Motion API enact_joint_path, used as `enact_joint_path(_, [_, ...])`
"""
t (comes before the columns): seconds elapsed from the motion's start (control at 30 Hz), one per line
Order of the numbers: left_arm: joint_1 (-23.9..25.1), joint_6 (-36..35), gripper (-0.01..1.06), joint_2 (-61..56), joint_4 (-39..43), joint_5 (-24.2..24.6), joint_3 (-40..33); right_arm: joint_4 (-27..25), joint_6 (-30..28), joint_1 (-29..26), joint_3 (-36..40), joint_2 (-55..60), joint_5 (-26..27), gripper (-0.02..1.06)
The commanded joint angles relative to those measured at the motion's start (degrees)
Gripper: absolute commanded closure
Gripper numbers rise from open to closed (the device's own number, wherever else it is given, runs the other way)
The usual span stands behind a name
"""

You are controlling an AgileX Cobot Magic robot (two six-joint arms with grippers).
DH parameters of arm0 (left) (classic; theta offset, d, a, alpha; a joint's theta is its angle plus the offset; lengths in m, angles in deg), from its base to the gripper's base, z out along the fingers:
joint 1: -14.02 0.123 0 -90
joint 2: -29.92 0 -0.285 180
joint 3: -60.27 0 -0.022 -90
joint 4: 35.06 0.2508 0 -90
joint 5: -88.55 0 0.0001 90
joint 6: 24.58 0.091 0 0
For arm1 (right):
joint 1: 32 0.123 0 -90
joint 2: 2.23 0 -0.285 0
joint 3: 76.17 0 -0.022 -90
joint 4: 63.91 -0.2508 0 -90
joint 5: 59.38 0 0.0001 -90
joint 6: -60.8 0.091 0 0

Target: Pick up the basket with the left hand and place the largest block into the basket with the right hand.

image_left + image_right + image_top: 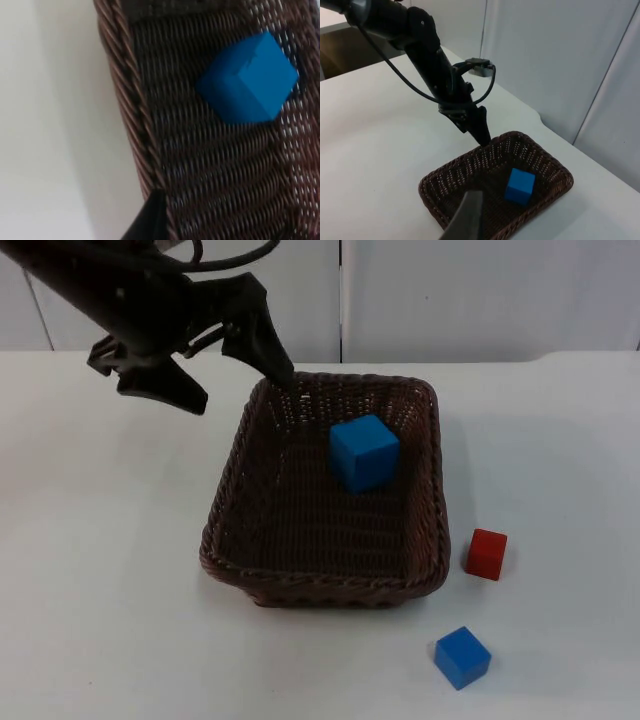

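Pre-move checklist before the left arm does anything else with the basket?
1. Largest block in basket: ok, big blue block lies inside the basket.
2. Left pincer at the basket's far left corner: ok, one finger at the rim, the other outside.
3. Left pincer clamped on rim: not ok, fingers spread.
4. Basket down on the table: ok.
5. Small blue block and red block outside the basket: ok.
6. Right pincer clear: ok, raised above the table.
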Motion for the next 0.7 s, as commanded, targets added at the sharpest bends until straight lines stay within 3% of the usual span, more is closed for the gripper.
enact_joint_path(0.0, [-0.12, -0.45, 0.16, -0.63, 0.36, 1.14, -0.49, 0.30, 0.17, -0.04, 0.04, -0.28, -0.11, 0.20])
enact_joint_path(0.2, [-0.12, -0.13, 0.16, -3.93, -0.95, -4.86, -9.25, 0.30, 0.17, -0.04, 0.04, -0.28, -0.11, 0.20])
enact_joint_path(0.67, [-0.12, 3.13, 0.16, -18.39, -1.38, -10.07, -21.70, 0.21, 1.82, -0.04, 0.28, -0.28, -1.53, 0.20])
